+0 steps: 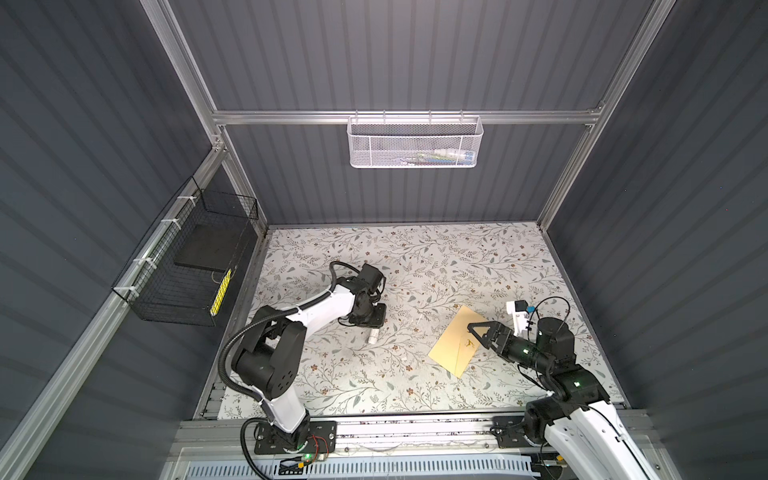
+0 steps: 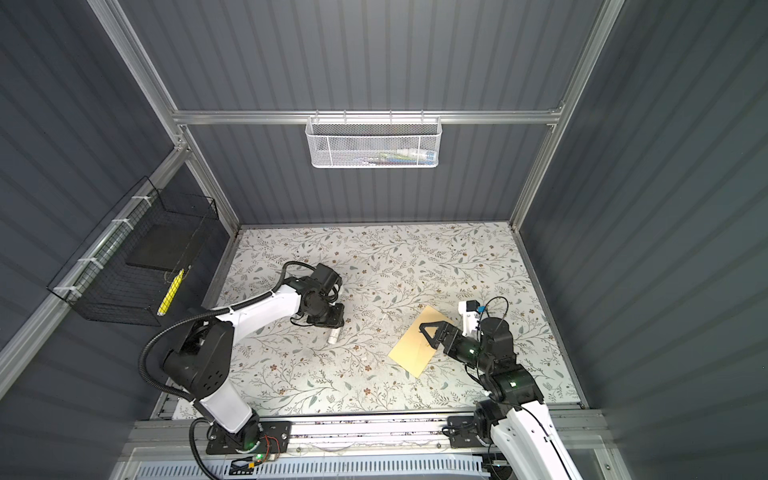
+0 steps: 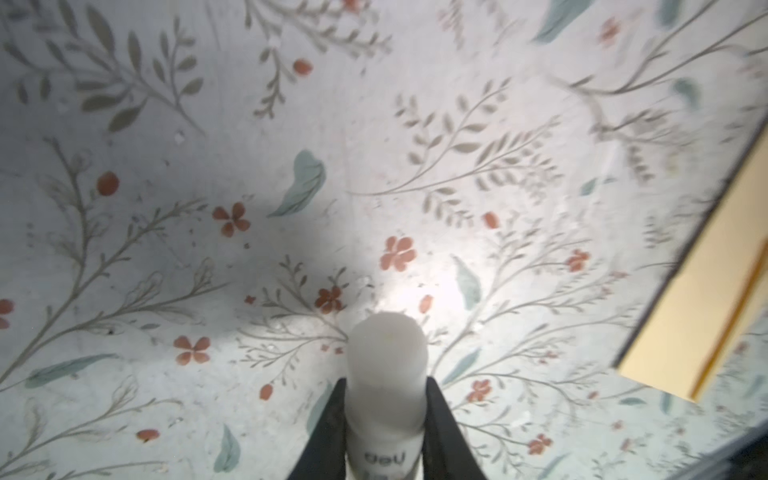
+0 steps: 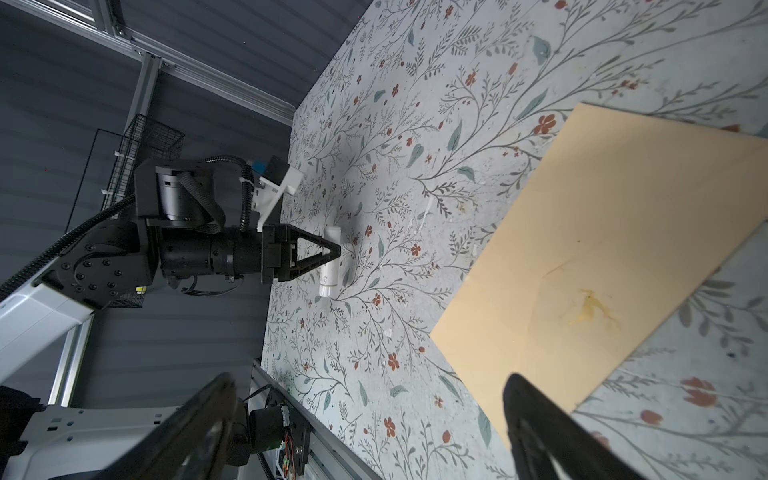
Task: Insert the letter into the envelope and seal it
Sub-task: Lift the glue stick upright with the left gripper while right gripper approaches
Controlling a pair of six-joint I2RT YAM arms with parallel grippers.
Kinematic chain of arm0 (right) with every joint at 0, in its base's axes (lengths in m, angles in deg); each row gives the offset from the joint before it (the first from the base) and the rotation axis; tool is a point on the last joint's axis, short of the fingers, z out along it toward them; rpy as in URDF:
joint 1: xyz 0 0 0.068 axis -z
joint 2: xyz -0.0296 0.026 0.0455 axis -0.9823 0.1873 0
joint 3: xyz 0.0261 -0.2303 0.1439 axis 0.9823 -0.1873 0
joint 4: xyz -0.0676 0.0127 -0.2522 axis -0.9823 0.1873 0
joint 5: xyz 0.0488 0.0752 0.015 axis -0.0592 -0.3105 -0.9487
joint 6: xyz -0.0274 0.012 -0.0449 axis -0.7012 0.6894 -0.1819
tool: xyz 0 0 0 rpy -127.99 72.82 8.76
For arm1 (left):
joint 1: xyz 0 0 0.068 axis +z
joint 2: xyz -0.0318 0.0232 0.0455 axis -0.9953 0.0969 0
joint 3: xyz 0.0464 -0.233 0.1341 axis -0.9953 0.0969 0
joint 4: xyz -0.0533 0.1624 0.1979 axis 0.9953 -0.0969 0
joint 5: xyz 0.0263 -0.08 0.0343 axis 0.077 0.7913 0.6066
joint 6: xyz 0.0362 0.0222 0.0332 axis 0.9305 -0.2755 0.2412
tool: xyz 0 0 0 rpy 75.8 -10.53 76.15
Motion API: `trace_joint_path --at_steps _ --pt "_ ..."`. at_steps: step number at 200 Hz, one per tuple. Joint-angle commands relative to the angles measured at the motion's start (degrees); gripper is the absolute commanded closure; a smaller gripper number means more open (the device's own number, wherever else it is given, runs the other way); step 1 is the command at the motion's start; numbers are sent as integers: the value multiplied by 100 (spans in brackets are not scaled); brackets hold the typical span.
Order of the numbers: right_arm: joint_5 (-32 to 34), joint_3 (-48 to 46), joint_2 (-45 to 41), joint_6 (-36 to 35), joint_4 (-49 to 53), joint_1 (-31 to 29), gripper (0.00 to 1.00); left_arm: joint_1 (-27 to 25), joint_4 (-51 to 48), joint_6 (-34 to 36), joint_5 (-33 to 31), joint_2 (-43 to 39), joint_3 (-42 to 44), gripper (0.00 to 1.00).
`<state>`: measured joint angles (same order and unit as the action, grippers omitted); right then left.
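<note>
- Letter: no white sheet shows in any view. Judged to be inside the envelope, but this cannot be confirmed.
- Envelope lies flat on the right side of the table, toward the near edge, turned diagonally. The flap looks folded down, with a yellowish smear on its face. Whether it is stuck or loose cannot be told.
- Right gripper hovers over the envelope's right part, jaws wide apart, holding nothing.
- Left gripper, well left of the envelope, is clamped on a white glue stick low at the table.
- Step judged: fetching glue for the seal.
- To do it well: lift the stick straight up before swinging right. Press the envelope down with the right gripper so it cannot slide. Glue along the flap edge only, with light pressure.
</note>
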<state>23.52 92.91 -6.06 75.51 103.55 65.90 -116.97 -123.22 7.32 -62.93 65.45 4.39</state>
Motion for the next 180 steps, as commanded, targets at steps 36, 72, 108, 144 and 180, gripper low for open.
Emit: trace_joint_path --at_steps 36,72,108,144,180 --pt "-22 -229 74 468 -1118 -418 1 30 1989 -1503 1384 -902 250 99" --pt "21 -414 472 1113 -2410 -785 1 28 3843 -3036 1761 -1182 703 100" --pt "144 -503 1376 1959 -4495 -1202 1 -48 6017 -4663 1562 -1293 1340 100" --pt "387 -253 2603 2634 -6352 -1615 4 -312 7594 -5571 794 -1284 1725 100" --pt "518 108 3577 2953 -7387 -1855 9 -686 8435 -5944 173 -1114 1791 100"
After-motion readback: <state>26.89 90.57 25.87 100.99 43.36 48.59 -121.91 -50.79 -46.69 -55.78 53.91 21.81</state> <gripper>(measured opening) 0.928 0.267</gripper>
